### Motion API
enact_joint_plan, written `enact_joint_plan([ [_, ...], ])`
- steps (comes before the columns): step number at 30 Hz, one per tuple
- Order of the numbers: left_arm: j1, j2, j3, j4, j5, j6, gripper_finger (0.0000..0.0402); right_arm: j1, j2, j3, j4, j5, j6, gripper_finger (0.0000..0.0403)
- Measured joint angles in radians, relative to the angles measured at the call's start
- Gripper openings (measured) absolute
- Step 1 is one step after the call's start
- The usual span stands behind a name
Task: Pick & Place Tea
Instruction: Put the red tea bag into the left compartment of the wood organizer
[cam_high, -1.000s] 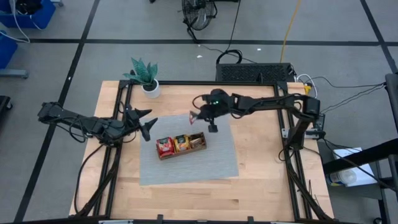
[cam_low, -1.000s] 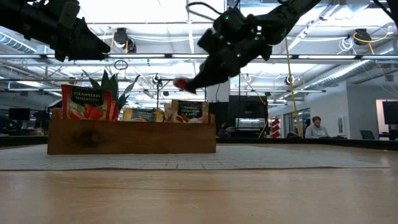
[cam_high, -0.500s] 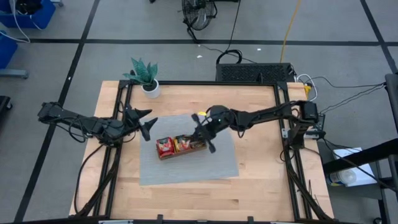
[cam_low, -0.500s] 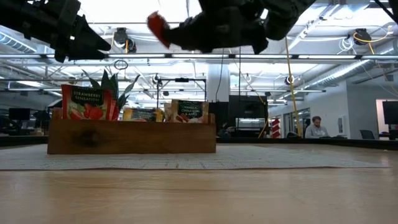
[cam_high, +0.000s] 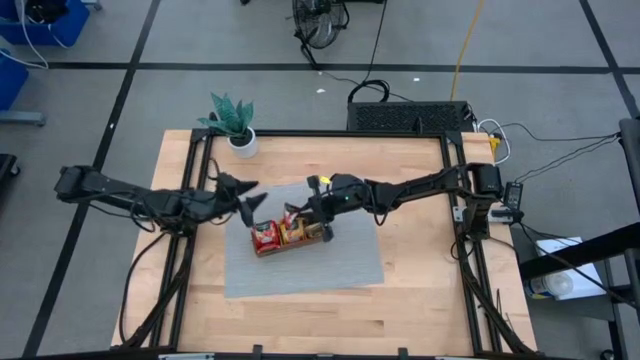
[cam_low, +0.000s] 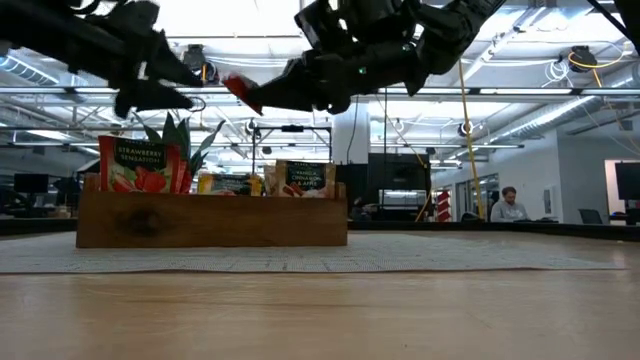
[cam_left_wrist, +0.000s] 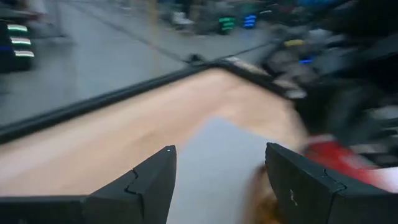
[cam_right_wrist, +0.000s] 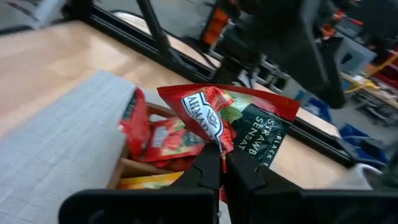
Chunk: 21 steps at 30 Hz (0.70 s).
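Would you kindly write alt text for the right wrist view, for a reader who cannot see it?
The right claw is shut on a red, crumpled strawberry tea sachet, held above the brown wooden tray that holds more red sachets. The tray sits on a grey woven mat on the light wooden table.

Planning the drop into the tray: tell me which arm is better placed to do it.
Right. Its tool is shut on a red strawberry tea sachet, held above the wooden tray. The left tool hangs open and empty beside the tray.
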<state>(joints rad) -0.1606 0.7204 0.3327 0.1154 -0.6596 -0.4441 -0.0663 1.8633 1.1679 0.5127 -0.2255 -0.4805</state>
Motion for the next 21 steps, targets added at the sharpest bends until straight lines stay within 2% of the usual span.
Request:
enact_joint_plan([
  [2,0.015,0.046,0.000,0.103,0.092,0.008,0.0244,0.001,0.000,0.000,-0.006,0.054,-0.018,0.0000],
  [5,0.029,0.112,0.000,0.206,0.163,-0.030,0.0244,0.003,0.000,0.000,-0.008,0.130,-0.040,0.0000],
  [11,0.046,0.219,0.000,0.254,0.170,-0.166,0.0244,0.003,0.000,0.000,-0.008,0.227,-0.085,0.0000],
  [16,0.065,0.276,0.000,0.325,0.175,-0.267,0.0244,0.003,0.000,0.000,-0.008,0.228,-0.098,0.0000],
  [21,0.071,0.347,0.000,0.450,0.242,-0.273,0.0244,0.003,0.000,0.000,-0.008,0.229,-0.111,0.0000],
])
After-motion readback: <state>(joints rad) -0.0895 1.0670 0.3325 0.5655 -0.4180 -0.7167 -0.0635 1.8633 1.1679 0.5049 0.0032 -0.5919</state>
